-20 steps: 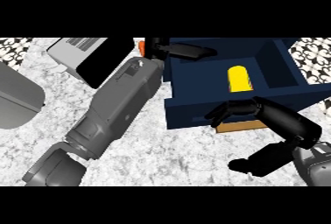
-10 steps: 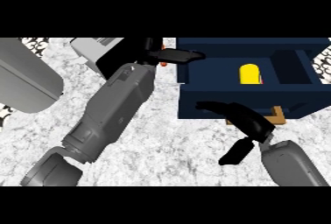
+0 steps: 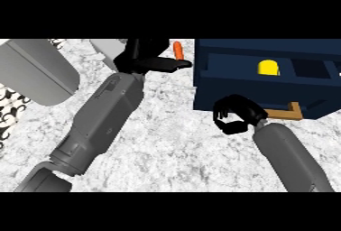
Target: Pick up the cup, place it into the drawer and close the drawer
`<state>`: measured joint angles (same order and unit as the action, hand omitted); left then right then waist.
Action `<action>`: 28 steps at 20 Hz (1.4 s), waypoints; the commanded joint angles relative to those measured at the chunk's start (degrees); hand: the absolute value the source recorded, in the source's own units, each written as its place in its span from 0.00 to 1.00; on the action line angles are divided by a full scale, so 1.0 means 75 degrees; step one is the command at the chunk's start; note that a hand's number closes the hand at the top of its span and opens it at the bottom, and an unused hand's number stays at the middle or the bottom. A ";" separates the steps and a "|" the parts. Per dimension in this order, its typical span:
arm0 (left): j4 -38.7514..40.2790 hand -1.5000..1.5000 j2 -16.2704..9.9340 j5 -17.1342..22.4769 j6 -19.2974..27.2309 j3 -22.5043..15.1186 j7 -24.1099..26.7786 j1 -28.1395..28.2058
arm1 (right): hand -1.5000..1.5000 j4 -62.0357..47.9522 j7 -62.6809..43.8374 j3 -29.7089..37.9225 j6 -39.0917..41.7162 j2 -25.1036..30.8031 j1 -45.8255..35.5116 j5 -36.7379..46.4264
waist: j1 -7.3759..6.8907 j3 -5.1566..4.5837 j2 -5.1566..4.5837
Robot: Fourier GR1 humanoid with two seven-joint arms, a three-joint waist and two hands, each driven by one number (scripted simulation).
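Fingers of the right hand (image 3: 236, 116) curl inward with nothing between them, the knuckles set against the dark front panel of the drawer (image 3: 266, 92), just left of its wooden handle (image 3: 288, 112). Whether they actually touch the panel cannot be told. Beyond the hand, up and to its right, the yellow cup (image 3: 268, 68) already sits inside the open drawer, in a compartment near the middle, only its top showing above the wall.

With the cup in place, the remaining step appears to be the closing push. The drawer front looks stiff and flat, so a push from the curled knuckles on the panel beside the handle should carry it in squarely; pressing far off centre could skew it. The cup looks small, light and rigid, with a smooth side that might slide or tip if the drawer moves sharply, so a steady push would suit.

Farther off to the left, the left hand (image 3: 149, 61) lies over the speckled counter (image 3: 173, 144), its thumb stretched out and holding nothing. An orange object (image 3: 177, 49) stands just past its thumb, too small to identify.
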<state>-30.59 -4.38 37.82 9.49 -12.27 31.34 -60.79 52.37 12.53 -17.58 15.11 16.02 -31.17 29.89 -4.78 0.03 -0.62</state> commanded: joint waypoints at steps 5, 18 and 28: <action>-0.0809 0.00 -0.0346 0.0119 -0.0573 -0.0036 -0.0068 0.0915 | 1.00 -0.2344 0.1558 0.1360 -0.0778 0.0344 -0.1544 -0.0394 | -0.0366 0.0037 -0.0082; -0.1332 0.00 -0.0925 0.0111 -0.1226 -0.0174 -0.0414 0.1339 | 1.00 -0.3215 0.1093 0.2464 -0.0620 0.1200 -0.3069 -0.1048 | -0.0902 0.0029 -0.0236; -0.1515 0.00 -0.0963 0.0163 -0.1539 -0.0246 -0.0458 0.1675 | 1.00 -0.2788 0.1049 0.2667 0.0024 0.1589 -0.2961 -0.1491 | -0.1138 0.0015 -0.0287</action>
<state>-41.36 -11.02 38.80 -0.91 -14.07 28.14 -48.97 33.35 25.19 -2.37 22.20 21.56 -42.91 18.11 -10.79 1.08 -1.98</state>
